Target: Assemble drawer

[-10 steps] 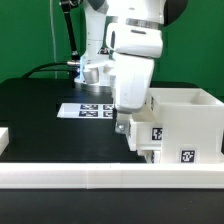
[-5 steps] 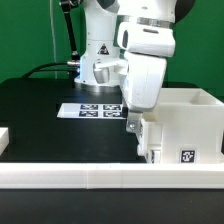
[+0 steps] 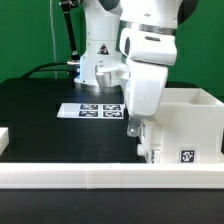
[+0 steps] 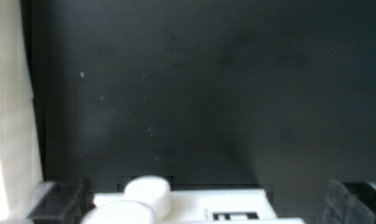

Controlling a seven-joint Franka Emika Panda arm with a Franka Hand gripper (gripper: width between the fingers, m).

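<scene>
The white drawer housing point(image 3: 188, 118) stands at the exterior view's right, open-topped, with a tag on its front. A white tray point(image 3: 158, 150) with tags sits at its lower left corner. My gripper point(image 3: 134, 127) hangs low against the housing's left side, just above the tray. In the wrist view the two dark fingertips point(image 4: 60, 202) stand wide apart at the picture's edge. Between them lies a white tray face point(image 4: 203, 205) with a round knob point(image 4: 146, 188) and a tag. The right finger does not touch it. My gripper point(image 4: 211, 205) is open.
The marker board point(image 3: 92, 110) lies flat on the black table behind the arm. A long low white border wall point(image 3: 100, 180) runs along the front. A small white piece point(image 3: 4, 136) shows at the exterior view's left edge. Cables trail at the back left.
The arm has shifted toward the exterior view's right, closer to the housing, and the tray's upper tag has gone inside the housing. The housing has not visibly moved, but the tray has slid right, into it.
</scene>
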